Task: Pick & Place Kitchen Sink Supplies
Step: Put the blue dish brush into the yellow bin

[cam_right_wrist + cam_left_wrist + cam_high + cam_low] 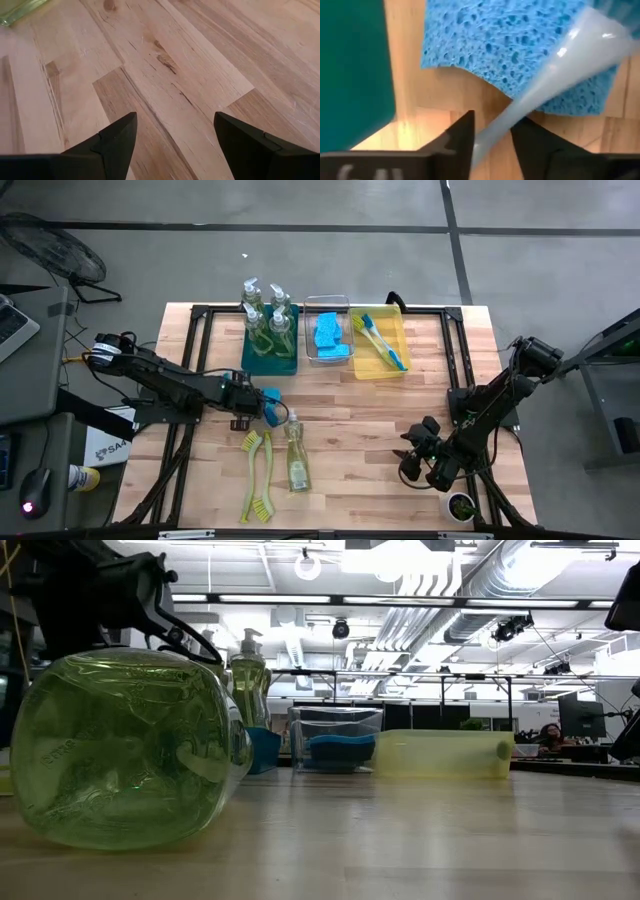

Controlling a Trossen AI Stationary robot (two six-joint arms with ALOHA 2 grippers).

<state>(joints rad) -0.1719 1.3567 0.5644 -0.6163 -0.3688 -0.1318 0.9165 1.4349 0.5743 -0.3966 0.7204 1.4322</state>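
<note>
A clear pump bottle of yellow-green soap (296,460) lies on its side on the table, pump end toward the far edge, and fills the low view's left (130,750). My left gripper (266,413) is closing on the white handle of a blue brush. Just beyond the handle a small blue sponge (515,45) lies on the wood. Two yellow-green dish brushes (256,475) lie left of the bottle. My right gripper (425,462) stands open over bare wood at the near right (175,140). My left gripper has the brush's white handle between its two fingers, near the handle's narrow free end. The fingers slant down from the table's left and lie across the handle. The bottle's body lies on the table.
At the far edge stand a teal bin (270,360) with upright soap bottles, a clear bin (328,358) with blue sponges and a yellow bin (380,368) with a blue brush. A small white pot with a green plant sits near my right gripper.
</note>
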